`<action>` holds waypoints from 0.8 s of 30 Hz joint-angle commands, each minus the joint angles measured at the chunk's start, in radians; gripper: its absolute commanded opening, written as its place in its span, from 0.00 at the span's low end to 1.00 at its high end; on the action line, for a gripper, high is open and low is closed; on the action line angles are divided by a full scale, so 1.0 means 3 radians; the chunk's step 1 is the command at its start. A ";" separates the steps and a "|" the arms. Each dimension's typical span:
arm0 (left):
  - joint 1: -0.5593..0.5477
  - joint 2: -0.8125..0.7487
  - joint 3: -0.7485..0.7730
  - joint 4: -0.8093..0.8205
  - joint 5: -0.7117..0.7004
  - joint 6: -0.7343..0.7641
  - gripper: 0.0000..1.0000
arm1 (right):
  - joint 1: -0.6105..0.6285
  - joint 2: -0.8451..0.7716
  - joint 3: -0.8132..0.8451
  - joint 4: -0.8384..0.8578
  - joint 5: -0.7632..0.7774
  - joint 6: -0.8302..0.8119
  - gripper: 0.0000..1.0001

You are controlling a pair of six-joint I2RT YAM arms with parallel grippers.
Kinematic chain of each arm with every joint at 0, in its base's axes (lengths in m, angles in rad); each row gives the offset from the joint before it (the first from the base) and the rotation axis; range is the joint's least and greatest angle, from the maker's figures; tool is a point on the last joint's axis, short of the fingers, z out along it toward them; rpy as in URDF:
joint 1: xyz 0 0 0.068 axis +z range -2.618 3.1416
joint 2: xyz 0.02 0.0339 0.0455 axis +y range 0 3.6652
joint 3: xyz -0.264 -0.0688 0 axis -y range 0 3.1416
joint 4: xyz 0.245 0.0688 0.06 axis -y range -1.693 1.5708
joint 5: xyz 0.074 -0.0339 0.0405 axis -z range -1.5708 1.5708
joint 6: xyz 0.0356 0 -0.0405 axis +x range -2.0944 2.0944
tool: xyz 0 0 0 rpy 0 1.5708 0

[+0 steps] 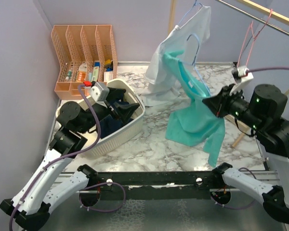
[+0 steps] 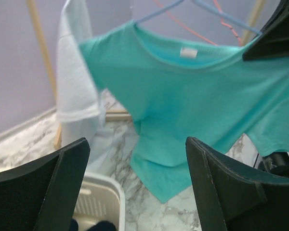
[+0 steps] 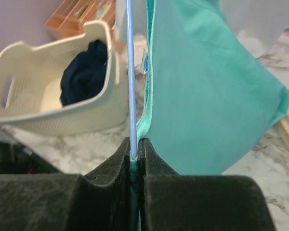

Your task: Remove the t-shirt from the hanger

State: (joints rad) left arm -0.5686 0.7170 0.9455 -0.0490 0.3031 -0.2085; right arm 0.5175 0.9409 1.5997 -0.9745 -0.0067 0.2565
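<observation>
A white marble-patterned table [image 1: 154,144] carries everything. At its back left corner stands a peach slotted file organizer [image 1: 84,48] with small items in its compartments. Just in front of it sits a white laundry basket [image 1: 135,126] holding dark clothes. A wooden bar [image 1: 238,139] lies slanted on the right side.

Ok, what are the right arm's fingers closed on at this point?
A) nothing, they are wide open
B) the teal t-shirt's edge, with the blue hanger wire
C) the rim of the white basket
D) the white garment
B: in the right wrist view the right fingers are pressed together on the edge of the teal t-shirt, and the blue hanger wire runs down into the same pinch.
</observation>
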 commanded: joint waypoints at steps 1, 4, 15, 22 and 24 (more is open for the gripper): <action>0.0018 0.0330 0.0447 0.0236 0.0873 0.0081 0.74 | 0.0014 -0.0436 -0.0311 -0.0080 -0.0944 -0.0150 0.01; 0.0017 0.0680 0.0766 0.0313 0.1233 0.0047 0.57 | 0.0014 -0.0654 -0.0446 -0.0123 -0.1220 -0.0164 0.01; 0.0010 0.1644 0.1291 0.1905 0.2758 -0.1437 0.79 | 0.0013 -0.1065 -0.0728 -0.0017 -0.1564 -0.0113 0.01; -0.0121 0.1983 0.1549 0.2625 0.2958 -0.1993 0.80 | 0.0014 -0.1051 -0.0915 0.0208 -0.1830 -0.0121 0.01; -0.0183 0.2085 0.1607 0.2612 0.2984 -0.2021 0.80 | 0.0014 -0.1021 -0.0958 0.0312 -0.1949 -0.0099 0.01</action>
State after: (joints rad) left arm -0.5911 1.3109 1.3670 0.6022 1.1149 -0.7219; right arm 0.5175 0.6334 1.3308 -1.0031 -0.4805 0.2298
